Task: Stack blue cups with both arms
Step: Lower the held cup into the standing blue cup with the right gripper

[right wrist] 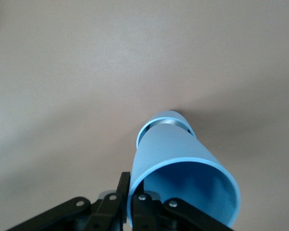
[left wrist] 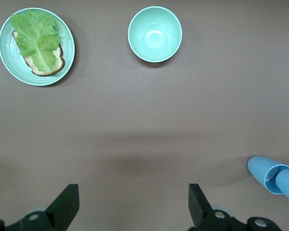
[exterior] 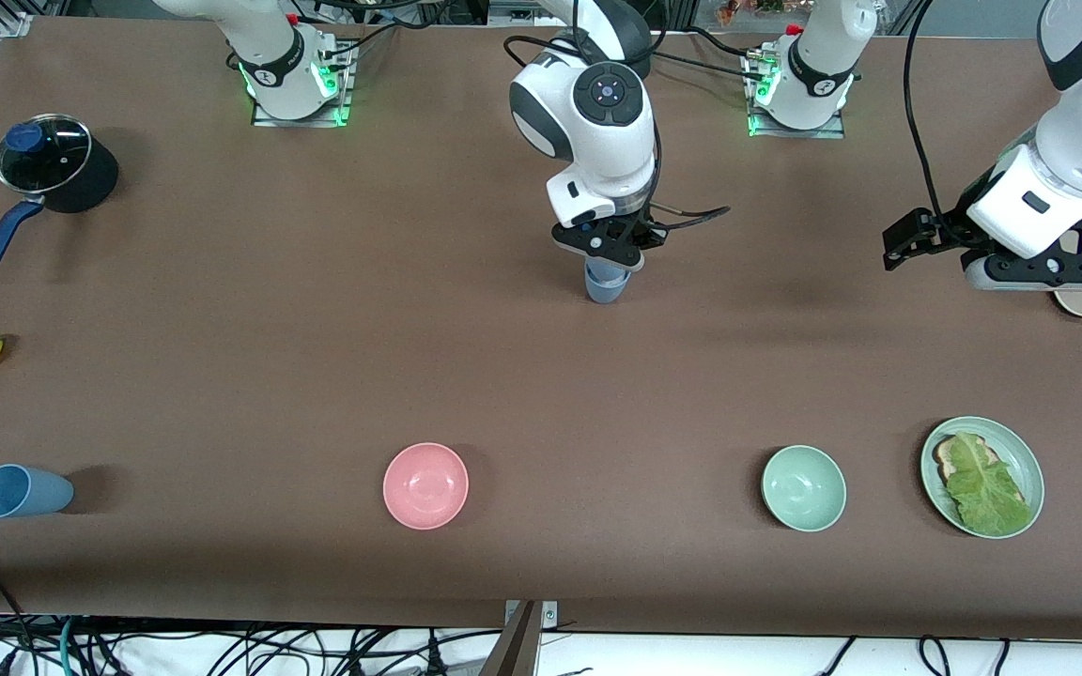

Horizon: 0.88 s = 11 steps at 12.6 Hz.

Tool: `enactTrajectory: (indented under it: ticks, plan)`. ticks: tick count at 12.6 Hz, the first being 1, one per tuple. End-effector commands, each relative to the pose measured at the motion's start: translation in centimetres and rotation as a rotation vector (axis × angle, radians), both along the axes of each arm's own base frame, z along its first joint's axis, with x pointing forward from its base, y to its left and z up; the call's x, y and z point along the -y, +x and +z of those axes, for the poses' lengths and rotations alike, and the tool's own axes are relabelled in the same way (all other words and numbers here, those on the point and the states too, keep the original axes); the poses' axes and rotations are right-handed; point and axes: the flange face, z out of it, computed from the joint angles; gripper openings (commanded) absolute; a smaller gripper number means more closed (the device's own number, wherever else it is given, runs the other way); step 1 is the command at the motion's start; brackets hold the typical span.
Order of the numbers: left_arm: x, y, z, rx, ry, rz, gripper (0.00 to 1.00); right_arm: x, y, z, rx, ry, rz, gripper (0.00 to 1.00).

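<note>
1. The right pincer [exterior: 609, 252] was clamped on the rim of a bright blue cup [exterior: 605, 282], holding it over the middle of the tabletop [exterior: 316, 329]; in the right wrist view that cup's base sat in a second cup [right wrist: 164, 124] below it.
2. The left pincer [exterior: 900, 246] hung with its fingers spread wide and nothing between them, above the left arm's end of the tabletop, waiting.
3. Another blue cup [exterior: 20, 491] stood upright at the right arm's end, near the front camera's edge.
4. A pink bowl [exterior: 425, 485], a pale green bowl [exterior: 803, 487] and a plate [exterior: 1020, 455] with lettuce sat along that same edge.
</note>
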Motion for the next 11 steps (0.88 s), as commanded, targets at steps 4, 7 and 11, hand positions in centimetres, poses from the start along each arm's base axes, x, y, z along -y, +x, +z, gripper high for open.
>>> enactTrajectory:
  ticks: [4,7,11]
  plan:
    - [0.0,-0.3,0.7,-0.005,-0.013,-0.002,1.0,-0.4,0.1,-0.6,0.001,-0.009,-0.001,0.0]
    - [-0.1,-0.3,0.7,-0.005,-0.013,0.0,1.0,-0.5,0.1,-1.0,0.004,-0.011,0.001,0.0]
    - [-0.1,-0.3,0.7,-0.005,-0.013,0.001,1.0,-0.4,0.3,-1.0,0.005,-0.012,-0.001,0.04]
